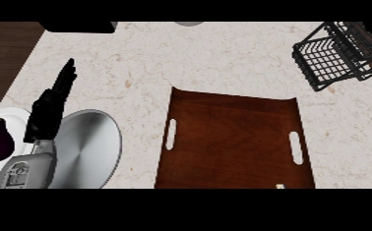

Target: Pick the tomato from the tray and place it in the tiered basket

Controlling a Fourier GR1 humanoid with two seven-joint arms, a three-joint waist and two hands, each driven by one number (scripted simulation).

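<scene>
Brown and wooden, the tray lies at the bottom of the view, its long side running away from the robot. It has a white slot handle on the left and one on the right. No tomato shows on it — I cannot tell where the tomato is.

Up in the far right corner stands the black wire tiered basket, well apart from the tray.

At the left, the left hand rests with fingers straight and pointing up, holding nothing. It is over the rim of a round silver plate beside the tray. Everything sits on a pale speckled counter.
</scene>
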